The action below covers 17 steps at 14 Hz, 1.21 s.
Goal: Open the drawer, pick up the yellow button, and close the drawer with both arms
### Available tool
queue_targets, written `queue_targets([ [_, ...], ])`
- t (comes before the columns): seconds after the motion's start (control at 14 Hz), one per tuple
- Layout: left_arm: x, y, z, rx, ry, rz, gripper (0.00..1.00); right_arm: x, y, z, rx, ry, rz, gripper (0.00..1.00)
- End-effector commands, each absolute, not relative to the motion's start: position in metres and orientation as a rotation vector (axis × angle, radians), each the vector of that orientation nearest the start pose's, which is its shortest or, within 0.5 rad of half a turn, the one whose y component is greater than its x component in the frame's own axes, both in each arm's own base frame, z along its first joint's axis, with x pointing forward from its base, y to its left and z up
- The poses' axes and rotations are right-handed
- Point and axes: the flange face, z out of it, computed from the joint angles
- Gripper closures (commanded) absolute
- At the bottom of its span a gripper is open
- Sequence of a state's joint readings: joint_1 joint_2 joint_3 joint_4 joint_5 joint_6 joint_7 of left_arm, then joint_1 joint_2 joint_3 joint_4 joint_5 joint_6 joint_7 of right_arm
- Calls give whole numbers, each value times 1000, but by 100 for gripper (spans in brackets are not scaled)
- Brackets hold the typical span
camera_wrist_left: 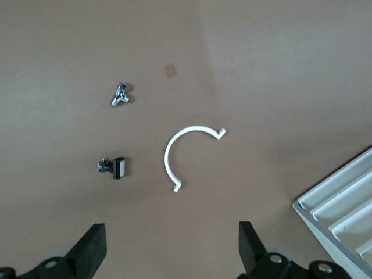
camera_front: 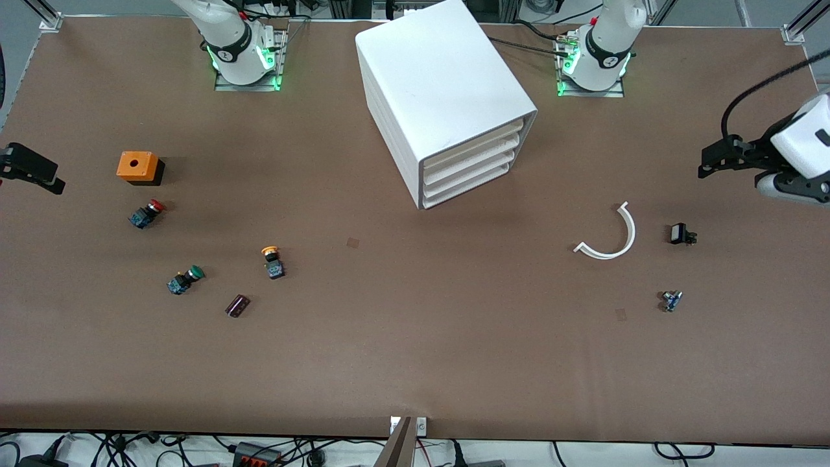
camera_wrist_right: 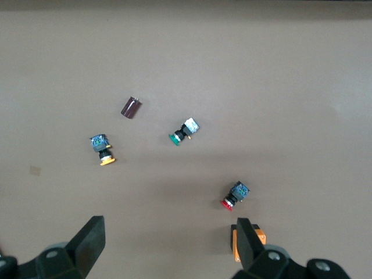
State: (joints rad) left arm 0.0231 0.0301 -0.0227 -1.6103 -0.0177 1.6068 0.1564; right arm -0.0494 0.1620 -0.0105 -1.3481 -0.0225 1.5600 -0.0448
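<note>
We judge no step begun: all drawers shut. Right pincer point(camera_front: 29, 170), fingers apart, hangs over the surface's point(camera_front: 415, 337) right-arm end; the button point(camera_front: 272, 261) lies well apart from it. The cabinet point(camera_front: 447, 97) stands mid-surface. Left pincer point(camera_front: 720, 159), fingers apart, must reach a drawer point(camera_front: 468, 170) front next.

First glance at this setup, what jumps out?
The big white cabinet dominates, standing between the two arm bases with all four drawers shut. Toward the right arm's end lies a scatter of small parts: the orange-capped button, a red-capped one, a green-capped one and an orange box. The left gripper hangs open over bare table near a white curved strip; the right gripper, also open, hangs above the pushbuttons.
</note>
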Motion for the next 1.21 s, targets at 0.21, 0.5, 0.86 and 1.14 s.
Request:
queue_targets([
  [0.21, 546, -10, 588, -3157, 134, -35, 0, 555, -39, 619, -3184, 35, -23, 0],
  [0.5, 536, -10, 594, -3159, 136, 36, 0, 558, -37, 619, -3175, 44, -70, 0],
  [0.86, 540, -6, 598, -3157, 134, 47, 0, 557, -38, 623, -3182, 24, -72, 0],
  [1.14, 538, -5, 596, -3158, 122, 76, 0, 557, -39, 621, -3181, 34, -63, 0],
])
